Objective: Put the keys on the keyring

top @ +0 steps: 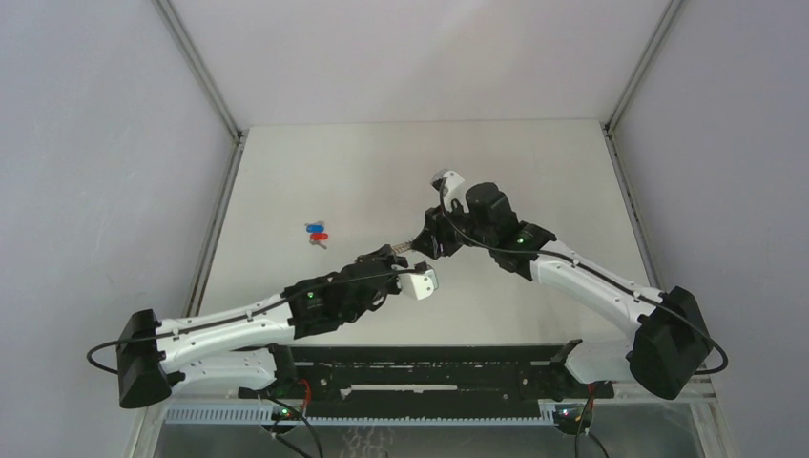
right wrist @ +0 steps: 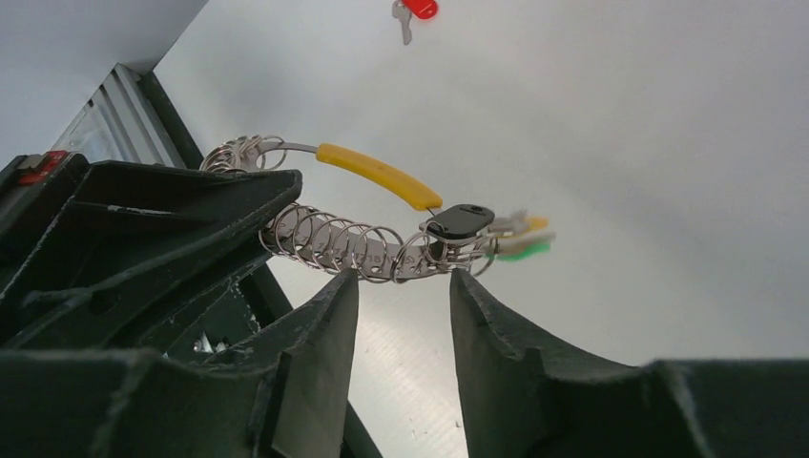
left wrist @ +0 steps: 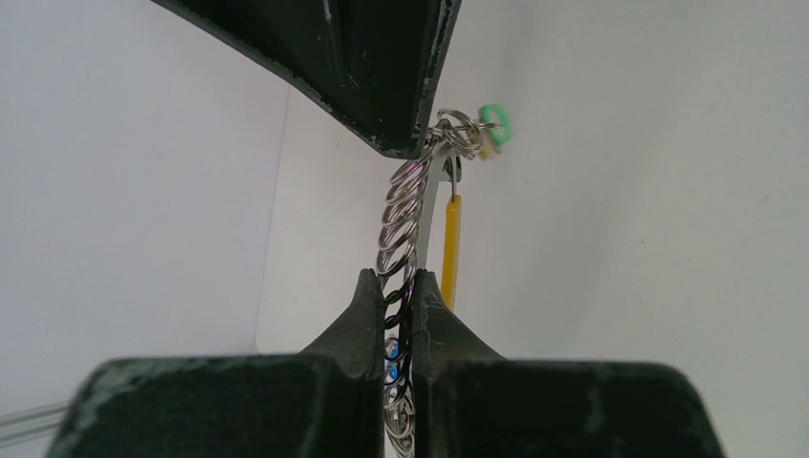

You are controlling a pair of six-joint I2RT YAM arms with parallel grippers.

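**Holding the keyring up between two arms, two keys not yet on it**

My left jaws are clamped shut on one end of the keyring [right wrist: 353, 243]. Its coil of small rings runs straight out from their tips toward the right jaws. The right jaws stand apart with nothing between them. The coil lies crosswise just beyond their tips, its long axis spanning the gap, and the yellow tab [right wrist: 372, 174] arches on the far side of it.

The two loose keys [top: 316, 230] lie together on the desk [top: 534, 172], well apart from both jaws and off toward the left arm's side. The left jaws are nearer to them but occupied, so I judge that the fetching falls to the right jaws. From the right wrist I see only the red one of these two, far beyond the ring.

The desk is plain white and matte, walled in by pale panels on a metal frame.
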